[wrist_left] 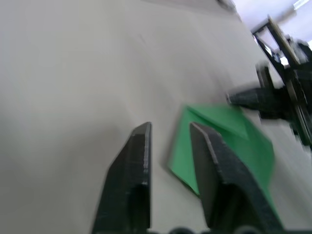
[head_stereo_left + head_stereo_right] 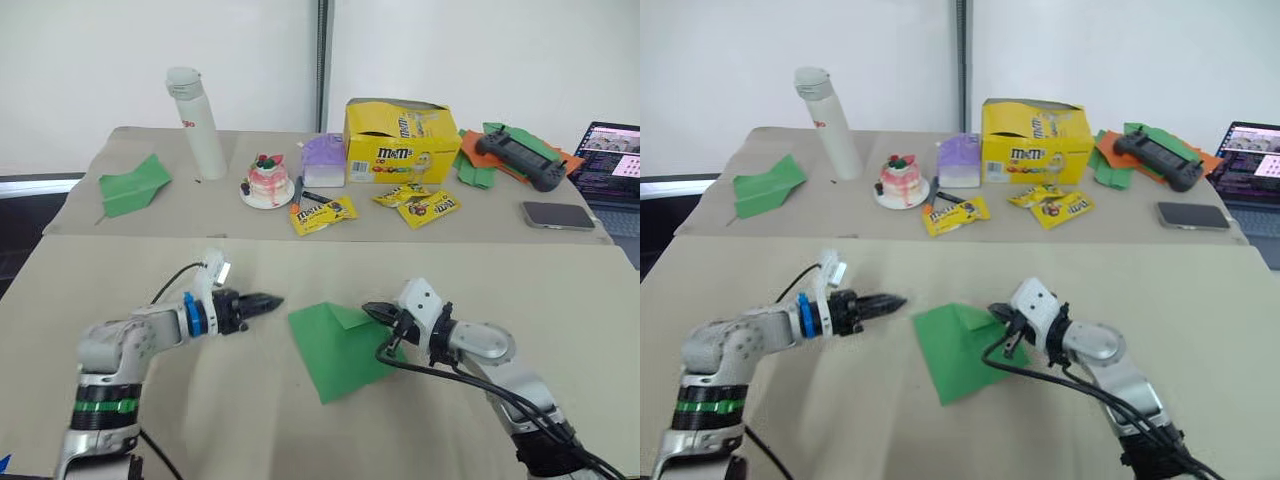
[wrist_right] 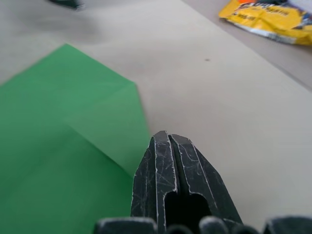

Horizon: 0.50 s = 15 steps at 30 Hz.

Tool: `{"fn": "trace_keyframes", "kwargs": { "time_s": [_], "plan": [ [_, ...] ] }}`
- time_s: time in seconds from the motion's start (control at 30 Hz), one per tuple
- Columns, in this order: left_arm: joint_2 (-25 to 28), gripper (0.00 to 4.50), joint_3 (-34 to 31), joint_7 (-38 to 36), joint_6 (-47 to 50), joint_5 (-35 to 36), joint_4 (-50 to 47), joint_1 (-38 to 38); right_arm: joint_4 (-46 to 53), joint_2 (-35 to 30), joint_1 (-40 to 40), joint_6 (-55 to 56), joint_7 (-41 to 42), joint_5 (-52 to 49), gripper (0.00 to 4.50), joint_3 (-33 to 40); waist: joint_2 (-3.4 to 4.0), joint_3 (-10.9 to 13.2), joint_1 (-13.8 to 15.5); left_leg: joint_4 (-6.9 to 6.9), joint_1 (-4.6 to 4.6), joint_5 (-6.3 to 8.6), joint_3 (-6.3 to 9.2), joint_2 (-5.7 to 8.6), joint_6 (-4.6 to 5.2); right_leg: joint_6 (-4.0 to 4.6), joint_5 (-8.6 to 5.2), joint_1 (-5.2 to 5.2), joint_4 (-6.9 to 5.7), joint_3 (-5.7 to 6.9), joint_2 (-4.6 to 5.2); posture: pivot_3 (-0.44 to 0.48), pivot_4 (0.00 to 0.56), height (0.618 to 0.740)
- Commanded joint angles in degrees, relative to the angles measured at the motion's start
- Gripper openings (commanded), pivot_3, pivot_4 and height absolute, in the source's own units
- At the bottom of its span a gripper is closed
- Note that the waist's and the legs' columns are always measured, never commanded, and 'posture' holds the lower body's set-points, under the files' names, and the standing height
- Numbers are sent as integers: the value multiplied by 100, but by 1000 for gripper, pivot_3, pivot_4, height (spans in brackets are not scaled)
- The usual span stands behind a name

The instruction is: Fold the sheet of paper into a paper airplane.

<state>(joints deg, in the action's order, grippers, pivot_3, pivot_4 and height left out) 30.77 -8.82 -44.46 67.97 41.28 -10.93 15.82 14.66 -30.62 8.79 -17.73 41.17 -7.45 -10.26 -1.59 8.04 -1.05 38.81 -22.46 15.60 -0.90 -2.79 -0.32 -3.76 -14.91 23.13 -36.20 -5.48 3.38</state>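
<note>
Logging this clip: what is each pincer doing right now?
Left pincer: open, empty, beside the green paper.
Right pincer: shut, empty, tips at the paper's folded corner.

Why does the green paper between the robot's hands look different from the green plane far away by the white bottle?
The paper lies flat, with just one corner folded over; the plane is fully folded, with creased wings. The paper is still a wide sheet; the plane is a narrower pointed wedge. The paper sits between both tools on the near table; the plane sits on the far table near the bottle. Both are plain bright green.
</note>
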Motion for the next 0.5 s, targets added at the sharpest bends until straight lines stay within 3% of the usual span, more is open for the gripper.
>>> {"fn": "trace_keyframes", "kwargs": {
  "time_s": [0.03, 0.27, 0.5],
  "plan": [
    [-180, 2153, 49, 368, 418, 281, -449, -96, 93, 2, 102, 175, 101, -55, 0, 54, -2, 1, 15, 0, 1, 0, 0, 0, 0, 0, 0, 0, -3, 1, 0, 0, 150, 740],
    [-525, 2153, -94, 1033, 742, 315, -519, -123, 139, 39, 48, 181, 164, -73, 0, 11, -2, 1, 25, 3, 1, -3, 2, 2, -5, 2, 1, -1, -5, 2, 0, 0, 150, 740],
    [-588, 2153, -642, 1197, 1087, 762, -478, -48, 350, -12, -150, 225, 333, -216, 0, 73, -2, 1, 22, 3, 1, -3, 2, 2, -5, 2, 1, -1, -5, 2, 0, 0, 150, 740]
  ]
}}
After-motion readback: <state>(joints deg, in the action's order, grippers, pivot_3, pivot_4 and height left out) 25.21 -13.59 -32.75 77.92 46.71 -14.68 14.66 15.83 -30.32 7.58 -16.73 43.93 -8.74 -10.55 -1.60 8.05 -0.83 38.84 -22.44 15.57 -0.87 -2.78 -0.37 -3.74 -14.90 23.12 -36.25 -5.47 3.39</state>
